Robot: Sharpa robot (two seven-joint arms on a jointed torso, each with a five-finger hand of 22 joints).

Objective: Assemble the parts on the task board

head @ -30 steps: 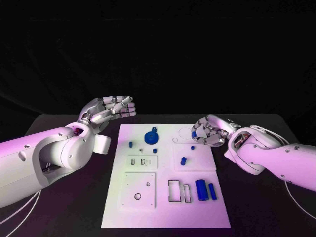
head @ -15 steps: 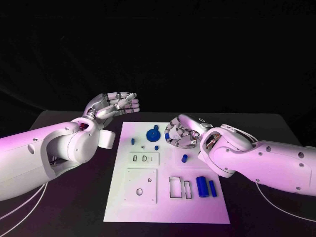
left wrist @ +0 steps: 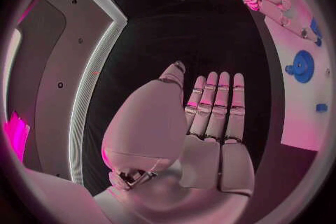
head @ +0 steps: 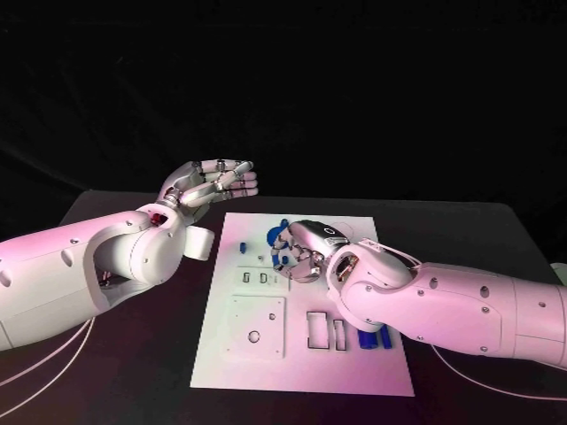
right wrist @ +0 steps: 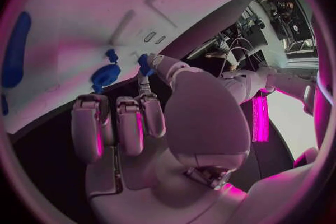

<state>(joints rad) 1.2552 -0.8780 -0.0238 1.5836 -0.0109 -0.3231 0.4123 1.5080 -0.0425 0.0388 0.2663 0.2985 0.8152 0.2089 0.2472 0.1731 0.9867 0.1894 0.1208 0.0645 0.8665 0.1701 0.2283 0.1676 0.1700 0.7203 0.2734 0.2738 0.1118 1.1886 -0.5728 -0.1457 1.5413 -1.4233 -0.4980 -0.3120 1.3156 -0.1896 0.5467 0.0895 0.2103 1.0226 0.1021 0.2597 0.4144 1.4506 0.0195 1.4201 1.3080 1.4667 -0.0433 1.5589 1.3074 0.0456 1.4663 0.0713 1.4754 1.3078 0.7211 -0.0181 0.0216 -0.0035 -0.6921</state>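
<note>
Right hand (head: 304, 252) low over board (head: 361, 376), fingers curled, grip contents unclear. Left hand (head: 213, 183) wide, empty. Risk: forearm sweeps blue cylinders (head: 376, 340).

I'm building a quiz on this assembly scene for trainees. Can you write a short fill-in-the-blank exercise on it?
1. The task board is coloured ____.
2. The hand over the task board is the robot's ____ hand.
3. The left hand, raised off the board's far left corner, holds ____.
4. The small parts on the board are coloured ____.

Missing words: white; right; nothing; blue
</note>
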